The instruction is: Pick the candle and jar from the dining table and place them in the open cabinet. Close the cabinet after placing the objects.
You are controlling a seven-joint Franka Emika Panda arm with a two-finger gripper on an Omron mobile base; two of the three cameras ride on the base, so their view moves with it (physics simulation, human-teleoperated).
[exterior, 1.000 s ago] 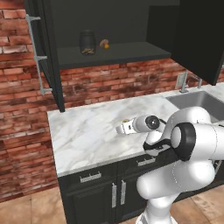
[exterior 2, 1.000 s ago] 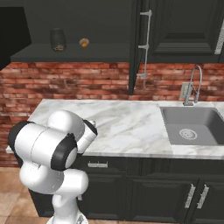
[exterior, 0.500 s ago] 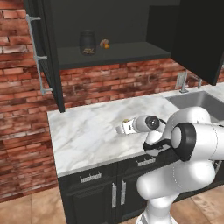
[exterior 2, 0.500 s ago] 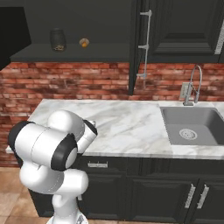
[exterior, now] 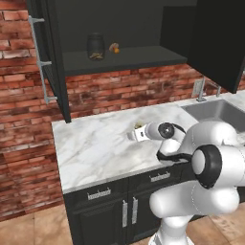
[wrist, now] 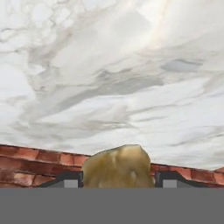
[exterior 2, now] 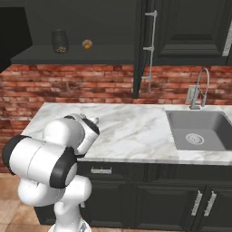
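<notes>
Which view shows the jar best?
Left base view: the jar stands largest there on the cabinet shelf, tan bits visible inside. Right base view shows it smaller and darker. The hand view faces the marble top instead.

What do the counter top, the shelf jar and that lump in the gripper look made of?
Counter top: polished marble by the look, white with grey veins. Jar: dark glass, glossy, with tan bits showing through. Lump between the fingertips of the gripper: matte tan-yellow, maybe wax; too blurred to be sure.

One jar (exterior: 95,46), one candle (exterior: 114,48)
</notes>
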